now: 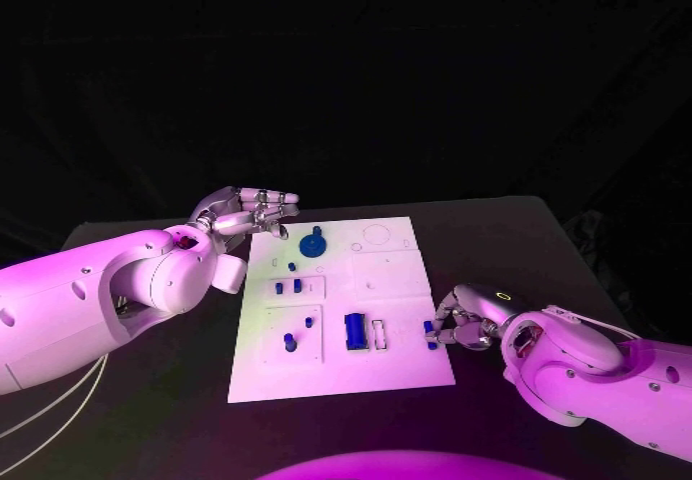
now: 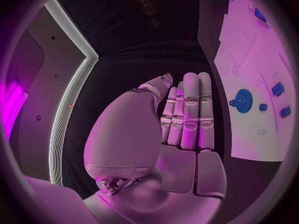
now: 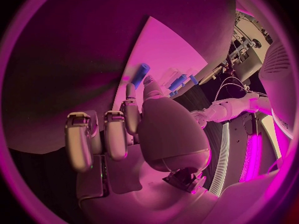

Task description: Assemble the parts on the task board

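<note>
Now: blue part [image 3: 141,75] | pinched at right hand [image 1: 464,322] fingers [image 3: 132,100]

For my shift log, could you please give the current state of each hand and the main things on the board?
left hand: empty, fingers straight.
right hand: pinching a small blue part.
blue gear: lying on the task board.
task board: flat on the table.
</note>
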`<state>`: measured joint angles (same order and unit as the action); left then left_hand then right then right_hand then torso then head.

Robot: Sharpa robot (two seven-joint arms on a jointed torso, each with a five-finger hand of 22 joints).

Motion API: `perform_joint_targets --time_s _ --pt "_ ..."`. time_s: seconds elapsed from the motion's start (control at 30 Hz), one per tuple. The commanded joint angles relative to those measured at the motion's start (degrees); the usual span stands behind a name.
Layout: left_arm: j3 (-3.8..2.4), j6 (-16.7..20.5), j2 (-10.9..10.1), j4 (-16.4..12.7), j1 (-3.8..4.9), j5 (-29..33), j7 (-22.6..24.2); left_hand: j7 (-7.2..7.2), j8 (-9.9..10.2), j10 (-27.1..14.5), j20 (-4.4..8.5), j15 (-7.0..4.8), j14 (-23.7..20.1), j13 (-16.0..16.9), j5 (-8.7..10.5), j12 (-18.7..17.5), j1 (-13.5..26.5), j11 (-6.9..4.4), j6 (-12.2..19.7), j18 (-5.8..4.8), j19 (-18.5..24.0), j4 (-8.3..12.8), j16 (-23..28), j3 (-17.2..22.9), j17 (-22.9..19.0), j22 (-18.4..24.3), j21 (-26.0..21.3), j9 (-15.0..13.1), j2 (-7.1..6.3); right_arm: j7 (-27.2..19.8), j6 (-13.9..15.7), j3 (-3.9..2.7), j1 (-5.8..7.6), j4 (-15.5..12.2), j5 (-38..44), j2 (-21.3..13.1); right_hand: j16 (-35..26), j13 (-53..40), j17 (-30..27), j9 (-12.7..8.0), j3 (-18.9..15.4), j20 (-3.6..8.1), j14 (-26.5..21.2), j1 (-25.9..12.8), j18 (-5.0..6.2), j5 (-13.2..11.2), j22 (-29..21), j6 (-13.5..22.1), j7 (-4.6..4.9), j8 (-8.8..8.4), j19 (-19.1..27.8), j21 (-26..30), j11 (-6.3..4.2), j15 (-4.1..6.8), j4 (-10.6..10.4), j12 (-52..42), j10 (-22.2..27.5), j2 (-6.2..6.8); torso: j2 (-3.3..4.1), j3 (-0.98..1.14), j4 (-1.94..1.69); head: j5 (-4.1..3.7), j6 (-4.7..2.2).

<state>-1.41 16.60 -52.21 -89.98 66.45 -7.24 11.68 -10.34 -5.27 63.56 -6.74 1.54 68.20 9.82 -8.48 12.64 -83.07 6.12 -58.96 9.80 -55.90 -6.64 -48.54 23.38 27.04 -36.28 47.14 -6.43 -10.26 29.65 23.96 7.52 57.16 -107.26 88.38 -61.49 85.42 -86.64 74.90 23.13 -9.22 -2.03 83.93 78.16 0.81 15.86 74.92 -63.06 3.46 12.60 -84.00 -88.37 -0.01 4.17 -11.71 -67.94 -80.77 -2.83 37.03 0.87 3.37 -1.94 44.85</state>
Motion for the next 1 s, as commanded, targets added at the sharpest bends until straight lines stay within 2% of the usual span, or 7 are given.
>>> perform_joint_targets --time_s 0.03,0.3,0.47,0.57,0.7,0.9,1.0 --pt "-0.04 -1.0 0.0 -0.2 0.05 0.2 0.4 0.04 0.2 -0.3 -0.21 0.11 -0.3 0.1 -0.19 0.3 -0.1 0.04 0.3 0.73 -0.2 0.1 0.2 -0.4 -0.1 0.1 -0.2 0.1 0.63 0.9 -0.6 0.02 -0.22 0.4 1.4 0.4 0.4 11.6 7.7 0.0 0.0 -0.25 4.5 0.2 -0.49 0.4 14.7 -0.5 0.04 -0.23 -5.4 -0.2 -0.74 0.04 -0.3 -0.1 -1.1 -0.56 0.02 -0.02 0.02 0.08 0.10" --pt "-0.03 -1.1 -0.1 -0.2 0.05 0.2 0.3 0.04 0.2 -0.3 -0.21 0.11 -0.3 0.1 -0.19 0.3 -0.1 0.04 0.3 0.73 -0.2 0.1 0.2 -0.4 -0.1 0.1 -0.2 0.1 0.63 1.6 -2.4 0.04 -0.60 1.4 2.0 1.3 0.3 11.7 7.7 0.0 0.1 -0.21 4.5 0.3 -0.48 0.4 14.7 -0.8 -0.07 -0.17 -5.4 -0.2 -0.83 0.11 -0.3 0.1 -1.0 -0.46 -0.02 -0.01 0.00 0.19 0.23" --pt "-0.03 -1.2 -0.1 -0.3 0.05 0.2 0.3 0.04 0.2 -0.3 -0.21 0.11 -0.3 0.1 -0.19 0.3 -0.1 0.04 0.3 0.73 -0.2 0.1 0.2 -0.4 -0.1 0.1 -0.2 0.1 0.63 2.0 -3.8 0.06 -1.41 2.0 3.3 2.5 0.3 11.7 7.7 0.1 0.4 -0.03 4.5 1.5 -0.46 0.0 14.6 -1.2 -0.33 -0.23 -5.3 -0.1 -1.07 0.33 0.4 0.3 -1.0 0.24 -0.06 -0.01 -0.02 0.30 0.29" --pt "-0.03 -1.2 -0.2 -0.3 0.05 0.2 0.3 0.04 0.2 -0.3 -0.21 0.11 -0.3 0.1 -0.19 0.3 -0.1 0.04 0.3 0.73 -0.2 0.1 0.2 -0.4 -0.1 0.1 -0.2 0.1 0.63 2.3 -5.5 0.06 -1.83 2.3 4.6 3.1 0.3 11.8 7.6 0.1 0.5 0.06 4.5 2.3 -0.42 -0.2 14.6 -1.3 -0.36 -0.33 -5.2 0.1 -1.13 0.40 1.0 0.5 -0.9 0.86 -0.03 0.01 -0.02 0.42 0.33" --pt "-0.03 -1.2 -0.3 -0.3 0.05 0.2 0.3 0.04 0.2 -0.3 -0.21 0.11 -0.3 0.1 -0.19 0.3 -0.1 0.04 0.3 0.73 -0.2 0.1 0.2 -0.4 -0.1 0.1 -0.2 0.1 0.63 3.1 -7.6 0.06 -2.08 2.4 6.8 3.5 0.1 12.1 7.4 0.2 0.5 0.10 4.4 2.8 -0.36 -0.6 14.5 -1.5 -0.33 -0.41 -5.1 0.4 -1.10 0.39 1.4 1.0 -0.6 1.69 -0.06 -0.05 0.01 0.43 0.41" --pt "-0.03 -1.2 -0.3 -0.3 0.05 0.2 0.2 0.04 0.2 -0.3 -0.21 0.11 -0.3 0.1 -0.19 0.3 -0.1 0.04 0.3 0.73 -0.2 0.1 0.2 -0.4 -0.1 0.1 -0.2 0.1 0.63 4.7 -9.9 0.06 -2.20 2.4 9.3 4.1 0.1 12.2 7.4 0.3 0.5 0.13 4.4 3.3 -0.36 -0.4 14.5 -1.6 -0.35 -0.40 -5.1 0.4 -1.13 0.41 1.9 1.4 -0.4 2.32 -0.03 -0.02 0.02 0.57 0.45" --pt "-0.03 -1.2 -0.3 -0.3 0.05 0.2 0.2 0.04 0.2 -0.3 -0.21 0.11 -0.3 0.1 -0.19 0.3 -0.1 0.04 0.3 0.73 -0.2 0.1 0.2 -0.4 -0.1 0.1 -0.2 0.1 0.63 5.3 -10.5 0.06 -2.22 2.5 10.3 4.5 0.1 12.3 7.4 0.3 0.7 0.14 4.4 3.6 -0.34 0.8 14.5 -1.6 -0.31 -0.51 -5.1 0.5 -1.09 0.40 2.0 1.6 -0.3 2.64 -0.06 -0.01 0.01 0.61 0.46"
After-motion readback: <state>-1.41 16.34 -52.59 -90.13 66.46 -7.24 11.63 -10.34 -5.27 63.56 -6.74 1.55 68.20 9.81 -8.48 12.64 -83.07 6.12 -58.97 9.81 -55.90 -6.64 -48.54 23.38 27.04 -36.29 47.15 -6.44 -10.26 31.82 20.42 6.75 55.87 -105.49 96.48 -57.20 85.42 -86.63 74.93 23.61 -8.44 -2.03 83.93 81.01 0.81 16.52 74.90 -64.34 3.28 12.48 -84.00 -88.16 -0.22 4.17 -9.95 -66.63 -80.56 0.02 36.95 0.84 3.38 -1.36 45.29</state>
